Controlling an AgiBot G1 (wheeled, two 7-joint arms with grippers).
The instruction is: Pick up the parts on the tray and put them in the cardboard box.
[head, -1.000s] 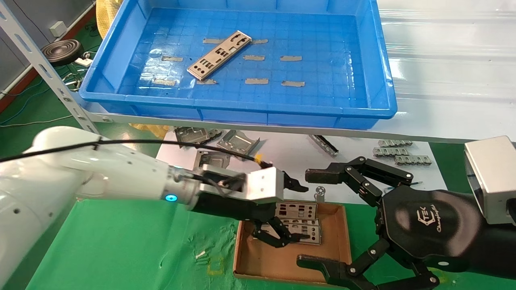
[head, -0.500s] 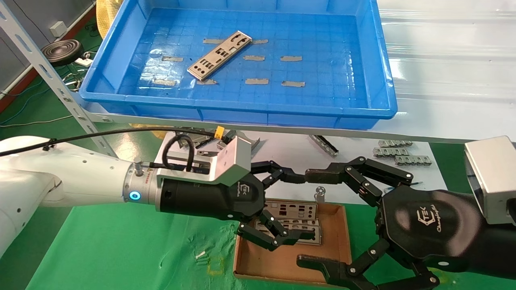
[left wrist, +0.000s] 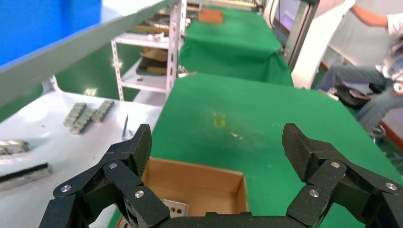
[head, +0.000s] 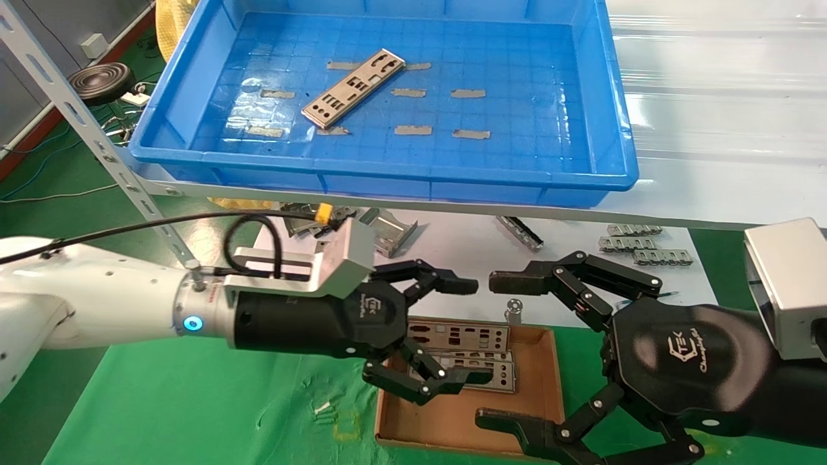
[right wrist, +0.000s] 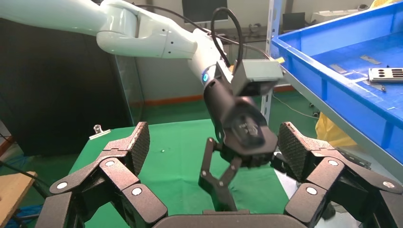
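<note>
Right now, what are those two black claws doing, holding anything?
Left end effector: open, holding nothing, above the small brown cardboard box.
Right end effector: open, holding nothing.

Logo "TEK" with a cursive line beneath, not legible, printed in white on the black housing of the right gripper [head: 497, 354]. Same "TEK" mark, smaller, on the black body of the left gripper [head: 457, 330]. Small red-and-yellow label on the left wrist flange, too small to read. No other text legible.
</note>
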